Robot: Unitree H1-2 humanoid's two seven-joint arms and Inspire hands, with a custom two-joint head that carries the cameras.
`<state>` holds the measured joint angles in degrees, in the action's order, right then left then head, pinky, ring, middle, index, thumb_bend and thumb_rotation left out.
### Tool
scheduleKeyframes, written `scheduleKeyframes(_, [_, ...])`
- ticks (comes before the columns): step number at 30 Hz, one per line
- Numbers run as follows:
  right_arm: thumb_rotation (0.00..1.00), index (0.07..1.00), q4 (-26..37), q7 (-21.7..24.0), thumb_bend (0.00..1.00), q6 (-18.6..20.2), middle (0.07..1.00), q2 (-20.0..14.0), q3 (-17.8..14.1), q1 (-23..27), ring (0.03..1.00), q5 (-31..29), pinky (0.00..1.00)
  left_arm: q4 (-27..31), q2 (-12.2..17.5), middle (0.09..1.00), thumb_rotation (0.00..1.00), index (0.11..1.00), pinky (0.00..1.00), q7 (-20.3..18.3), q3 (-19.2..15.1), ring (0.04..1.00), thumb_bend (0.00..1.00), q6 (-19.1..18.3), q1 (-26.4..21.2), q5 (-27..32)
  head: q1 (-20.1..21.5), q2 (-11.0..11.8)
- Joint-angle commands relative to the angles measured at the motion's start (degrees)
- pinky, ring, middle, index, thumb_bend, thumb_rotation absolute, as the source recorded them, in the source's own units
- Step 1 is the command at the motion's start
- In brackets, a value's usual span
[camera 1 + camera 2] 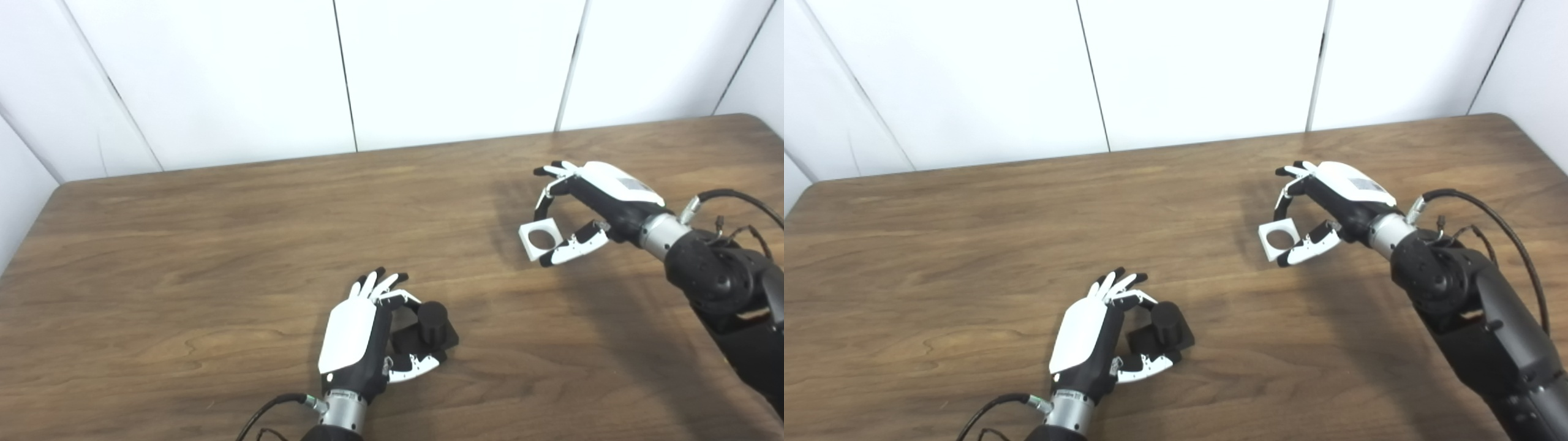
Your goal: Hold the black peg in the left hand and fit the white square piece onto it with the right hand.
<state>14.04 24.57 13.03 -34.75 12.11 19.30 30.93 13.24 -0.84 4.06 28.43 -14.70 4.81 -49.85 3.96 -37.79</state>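
The black peg [432, 323], a short cylinder on a flat square base, is near the table's front middle. My left hand [361, 334] is shut on it, fingers over the base's far side and thumb at its near edge. Whether the base still touches the wood I cannot tell. To the right, my right hand [588, 202] is shut on the white square piece [540, 239], pinching it between fingers above and thumb below. The piece has a round hole and is held just above the table, well apart from the peg [1167, 327].
The brown wooden table [214, 245] has its far edge against white wall panels and a rounded corner at far right. My right forearm [1464, 306] and its cable cross the table's right side.
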Motion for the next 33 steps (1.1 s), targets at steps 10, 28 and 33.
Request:
scheduleKeyframes(10, [0.16,0.494,14.14,7.3,0.52,5.2,0.941,1.35,0.92,0.91,1.0,1.04,1.0,-3.13,-0.96,0.884,0.07,0.492,1.0,-0.17,0.68,0.978,0.52,-0.76,0.31,-1.16,0.0,-0.01])
scheduleKeyframes(28, [0.16,0.493,22.25,15.26,0.52,7.54,0.925,7.78,6.65,2.59,1.0,2.76,1.0,-3.75,-1.69,0.884,0.07,0.492,1.0,0.19,0.76,0.976,0.52,-0.77,0.39,-0.75,-0.1,-0.21])
scheduleKeyframes(33, [0.17,0.494,21.6,15.87,0.51,7.14,0.927,9.96,8.39,3.33,1.0,4.4,1.0,-3.95,-1.73,0.883,0.07,0.491,1.0,0.55,0.82,0.973,0.52,-0.51,0.45,-0.67,-0.05,-0.22])
